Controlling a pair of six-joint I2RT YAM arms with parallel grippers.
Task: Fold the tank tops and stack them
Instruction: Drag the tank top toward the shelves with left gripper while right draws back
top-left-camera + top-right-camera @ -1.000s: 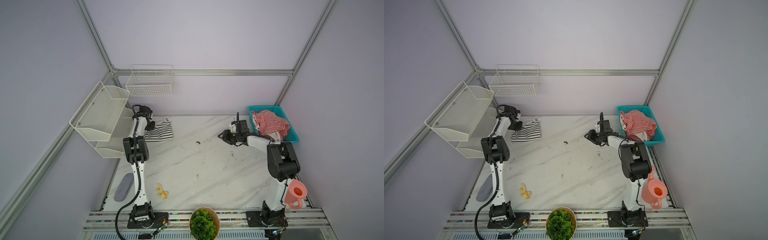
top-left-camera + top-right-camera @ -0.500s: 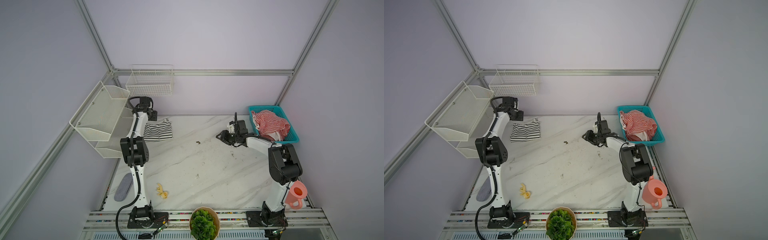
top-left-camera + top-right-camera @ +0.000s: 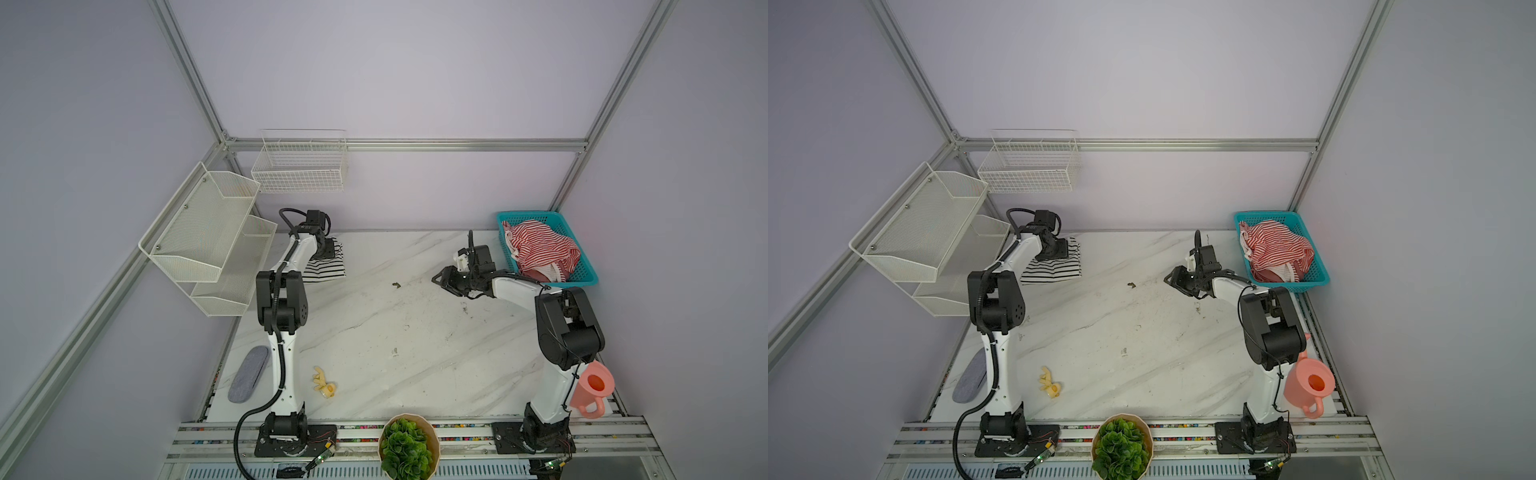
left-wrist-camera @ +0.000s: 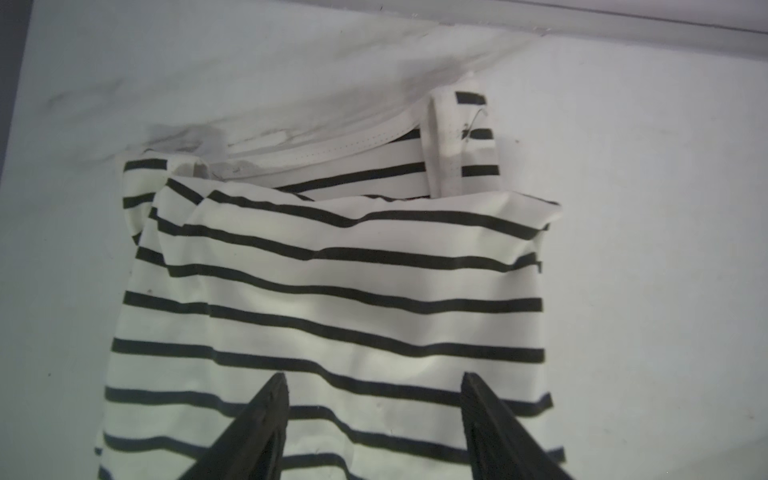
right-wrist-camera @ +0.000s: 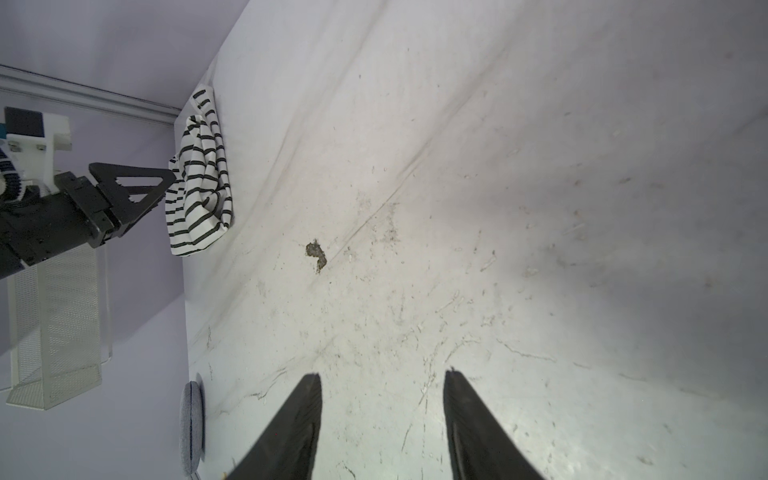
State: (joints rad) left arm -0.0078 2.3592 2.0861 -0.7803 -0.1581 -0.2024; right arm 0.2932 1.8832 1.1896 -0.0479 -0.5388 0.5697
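**Black-and-white top folded at the back left, both pairs of jaws parted**

The black-and-white tank top (image 3: 328, 268) (image 3: 1057, 268) lay as a folded rectangle on the marble surface (image 3: 395, 332), in its far left corner. It sat close to the back wall and beside the white mesh shelves (image 3: 208, 237). In the left wrist view the top (image 4: 332, 291) showed one layer doubled over another, with a strap and white trim reaching out past the fold.

The left arm (image 3: 297, 253) reached over this top. The left jaws stood apart above the striped cloth with nothing pinched between them. Whether their tips touched the fabric could not be told. The right wrist view caught them from the side, at the edge of the top (image 5: 199, 178).

The red-and-white tank top (image 3: 540, 249) (image 3: 1277, 249) sat crumpled and unfolded in the teal basket (image 3: 528, 215) (image 3: 1264, 215) at the far right of the surface. The two tops were well apart.

The right arm (image 3: 511, 289) stretched from the right side toward the middle, just beside the basket. The right jaws were spread too and empty, hanging over bare, scuffed marble. A small dark speck (image 3: 396, 284) (image 5: 316, 254) lay ahead of them.

Along the front edge stood a potted plant (image 3: 409, 446) and a pink watering can (image 3: 592, 392). A small yellow toy (image 3: 324, 382) and a grey oval pad (image 3: 248, 374) lay near the left arm's base.
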